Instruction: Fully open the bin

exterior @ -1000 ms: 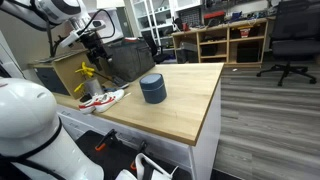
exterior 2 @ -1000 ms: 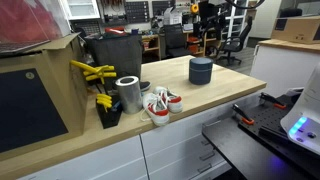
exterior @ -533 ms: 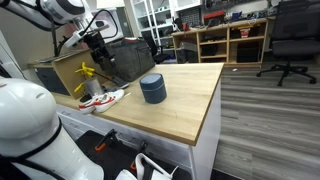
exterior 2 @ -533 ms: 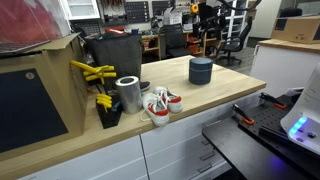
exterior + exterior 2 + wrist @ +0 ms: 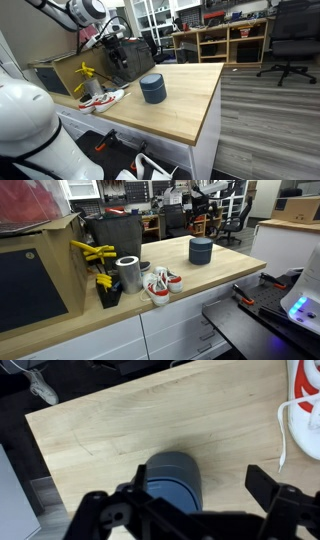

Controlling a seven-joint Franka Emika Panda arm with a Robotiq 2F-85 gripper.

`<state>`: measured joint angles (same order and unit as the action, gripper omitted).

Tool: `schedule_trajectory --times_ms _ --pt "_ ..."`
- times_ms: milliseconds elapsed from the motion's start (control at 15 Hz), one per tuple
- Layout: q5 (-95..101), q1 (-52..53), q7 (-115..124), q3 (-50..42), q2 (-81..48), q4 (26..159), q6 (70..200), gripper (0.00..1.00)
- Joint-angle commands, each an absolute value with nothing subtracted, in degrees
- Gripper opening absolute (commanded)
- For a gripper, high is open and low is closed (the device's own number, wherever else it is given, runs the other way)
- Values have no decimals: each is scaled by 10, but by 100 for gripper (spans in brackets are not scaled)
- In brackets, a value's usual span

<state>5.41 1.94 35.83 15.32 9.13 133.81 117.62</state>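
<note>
The bin (image 5: 152,88) is a small squat dark blue-grey cylinder with its lid down, standing on the wooden table in both exterior views (image 5: 201,250). In the wrist view the bin (image 5: 173,478) lies below the camera, just inside the left finger. My gripper (image 5: 200,495) is open and empty, its two black fingers spread wide. In an exterior view the gripper (image 5: 117,52) hangs in the air above and behind the bin, apart from it. In the other exterior view the gripper shows too, above the bin.
A pair of white and red shoes (image 5: 160,284), a metal cup (image 5: 128,274) and yellow-handled tools (image 5: 98,252) sit near a cardboard box (image 5: 60,72). A large dark tote (image 5: 118,232) stands behind. The table edge (image 5: 205,125) drops off beside the bin.
The arm has swung with the gripper toward the bin, moving right in one exterior view. The bin has not moved and its lid stays down.
</note>
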Motion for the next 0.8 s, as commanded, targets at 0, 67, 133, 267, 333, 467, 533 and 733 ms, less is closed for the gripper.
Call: schedule_trajectory --times_ms 0,67,133,267,333,467,533,733 --pt "43 31 369 125 35 1292 1211 75" --pt "42 32 367 119 23 1282 1214 74" --pt "41 33 365 113 14 1275 1222 66" --pt "38 34 358 100 -5 1262 1238 51" --pt "40 35 358 95 -13 1258 1247 42" --pt "45 37 359 84 -25 1253 1258 27" --pt "49 37 364 78 -30 1251 1255 20" --pt "67 38 376 65 -37 1258 1254 1"
